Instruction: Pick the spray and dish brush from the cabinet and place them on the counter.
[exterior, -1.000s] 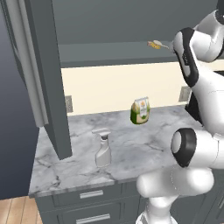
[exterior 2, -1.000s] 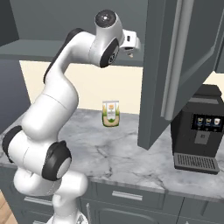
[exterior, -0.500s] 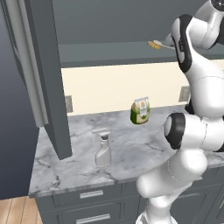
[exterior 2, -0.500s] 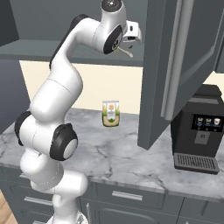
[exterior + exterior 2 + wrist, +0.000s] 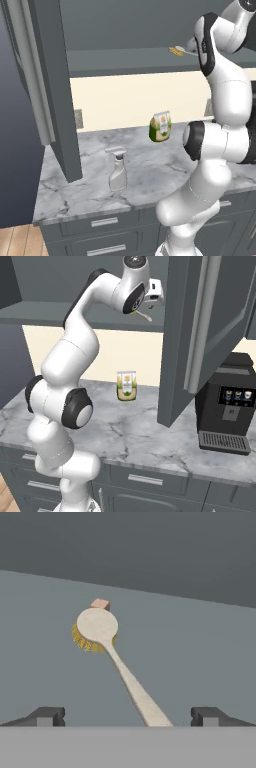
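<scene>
Dish brush (image 5: 115,662) lies flat on cabinet (image 5: 150,62) shelf, handle end nearest gripper (image 5: 127,716), head farther in. Jaws wide apart, empty, straddling handle line (slightly oblique). Spray (image 5: 118,169) stands on counter (image 5: 165,175).

Arm stretched high, its pincer (image 5: 127,716) spread wide apart.
</scene>
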### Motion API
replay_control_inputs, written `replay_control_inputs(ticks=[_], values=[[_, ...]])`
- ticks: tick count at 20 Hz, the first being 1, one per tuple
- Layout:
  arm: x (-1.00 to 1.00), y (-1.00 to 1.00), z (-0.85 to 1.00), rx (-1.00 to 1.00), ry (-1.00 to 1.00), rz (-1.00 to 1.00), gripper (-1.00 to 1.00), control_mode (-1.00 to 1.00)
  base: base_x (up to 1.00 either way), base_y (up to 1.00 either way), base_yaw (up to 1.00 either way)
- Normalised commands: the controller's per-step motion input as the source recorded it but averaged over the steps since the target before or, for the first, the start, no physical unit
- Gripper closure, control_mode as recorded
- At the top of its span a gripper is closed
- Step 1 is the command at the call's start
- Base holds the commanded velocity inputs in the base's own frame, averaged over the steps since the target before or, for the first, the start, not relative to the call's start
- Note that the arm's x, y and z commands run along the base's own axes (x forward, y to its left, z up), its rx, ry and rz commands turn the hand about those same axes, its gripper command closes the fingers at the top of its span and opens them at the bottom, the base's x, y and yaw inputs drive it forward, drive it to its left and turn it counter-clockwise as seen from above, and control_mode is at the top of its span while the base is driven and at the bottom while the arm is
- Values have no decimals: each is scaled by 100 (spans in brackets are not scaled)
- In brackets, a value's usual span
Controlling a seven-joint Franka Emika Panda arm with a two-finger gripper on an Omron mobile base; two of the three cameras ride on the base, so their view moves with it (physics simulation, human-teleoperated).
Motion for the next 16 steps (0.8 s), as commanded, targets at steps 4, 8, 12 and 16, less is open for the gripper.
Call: replay_control_inputs(ticks=[4,8,12,16], values=[[24,2,-7,-3,4,4,-100,-100,0,0,0],[18,4,-19,-7,2,3,-100,-100,0,0,0],[14,1,-19,-6,1,4,-100,-100,0,0,0],[8,1,-26,-5,0,4,-100,-100,0,0,0]])
